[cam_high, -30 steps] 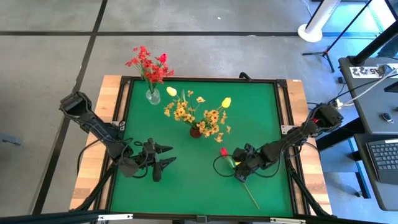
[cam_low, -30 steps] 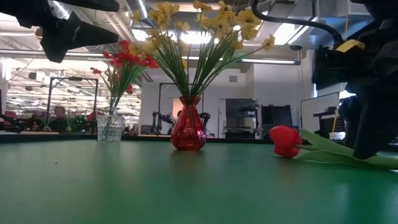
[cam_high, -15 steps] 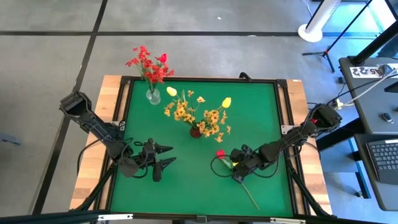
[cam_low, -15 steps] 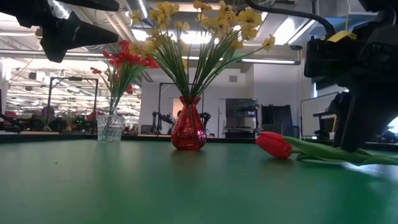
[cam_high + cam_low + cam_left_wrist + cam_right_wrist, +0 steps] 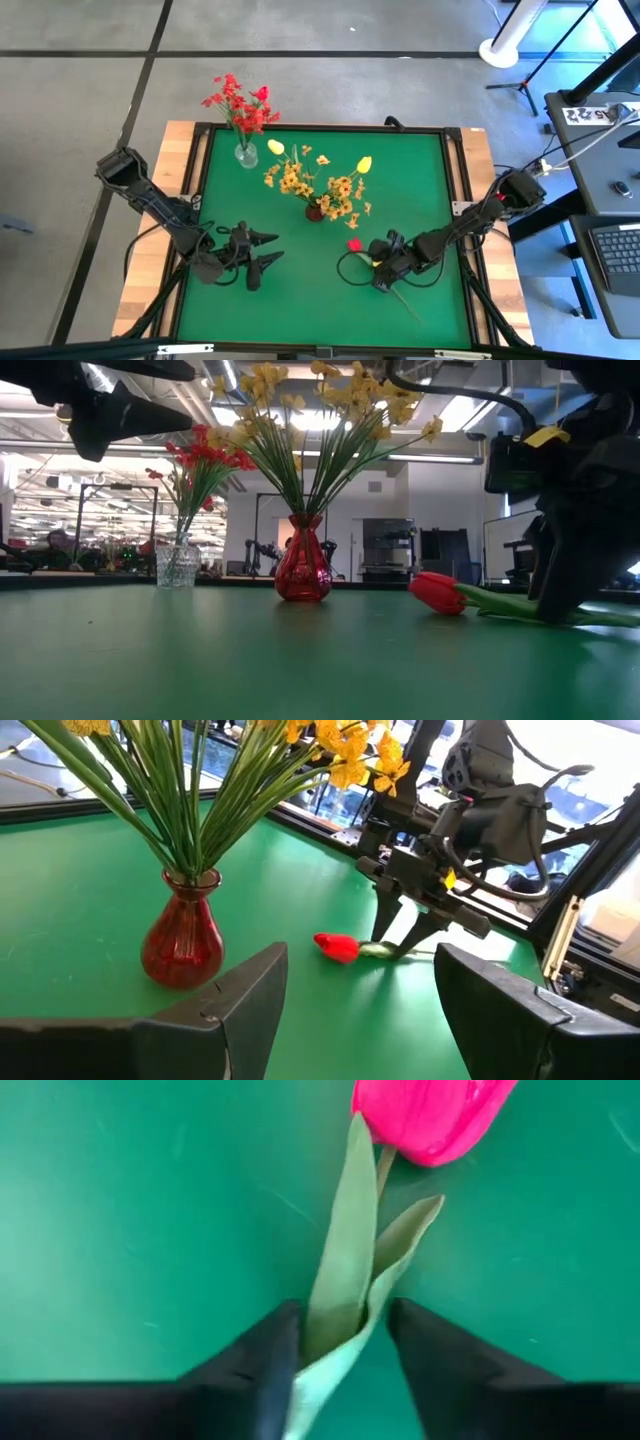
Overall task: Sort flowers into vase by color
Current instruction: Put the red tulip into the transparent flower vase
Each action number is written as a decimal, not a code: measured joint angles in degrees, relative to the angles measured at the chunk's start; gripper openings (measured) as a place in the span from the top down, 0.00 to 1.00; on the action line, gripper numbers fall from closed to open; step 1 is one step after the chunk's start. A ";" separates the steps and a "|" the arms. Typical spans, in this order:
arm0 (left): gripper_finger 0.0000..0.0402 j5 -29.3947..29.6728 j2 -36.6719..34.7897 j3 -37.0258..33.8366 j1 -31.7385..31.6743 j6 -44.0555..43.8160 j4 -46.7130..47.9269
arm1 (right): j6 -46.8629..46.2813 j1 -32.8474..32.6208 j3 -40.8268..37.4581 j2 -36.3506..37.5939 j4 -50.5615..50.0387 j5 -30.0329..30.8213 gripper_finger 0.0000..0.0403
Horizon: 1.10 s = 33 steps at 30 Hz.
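Red tulip (image 5: 353,245): lying flat right of the table's middle; right gripper (image 5: 380,277) straddles its leafy stem, jaws apart, poised to clamp. Left gripper (image 5: 262,250): waiting, jaws apart.

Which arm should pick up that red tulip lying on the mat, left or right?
Right. The right gripper already straddles the red tulip at its stem, fingers either side. The left gripper hovers open across the table, away from it.

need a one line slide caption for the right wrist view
Right gripper fingers straddling the leafy stem of a red tulip lying on the green table.
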State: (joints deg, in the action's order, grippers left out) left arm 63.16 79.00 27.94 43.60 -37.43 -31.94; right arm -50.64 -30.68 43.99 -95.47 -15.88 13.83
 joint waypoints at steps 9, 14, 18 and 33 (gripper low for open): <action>0.39 -0.06 0.00 -0.02 -1.55 0.00 -1.85 | 5.95 -0.09 -0.22 10.19 -0.57 -1.62 0.96; 0.39 -3.57 0.00 -0.02 -2.60 2.57 -6.99 | 8.98 -0.11 -0.21 18.75 -0.17 0.55 0.96; 0.39 -7.41 0.00 1.02 -3.52 9.36 -13.28 | 14.07 -0.11 -0.22 25.94 5.73 4.50 0.98; 0.39 -21.66 7.39 25.75 -12.37 35.50 -13.70 | 42.05 0.38 -0.09 32.57 43.48 5.73 0.99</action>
State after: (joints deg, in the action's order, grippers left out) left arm 41.49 86.40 53.69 31.23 -1.93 -45.64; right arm -8.59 -30.30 43.90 -62.89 27.60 19.55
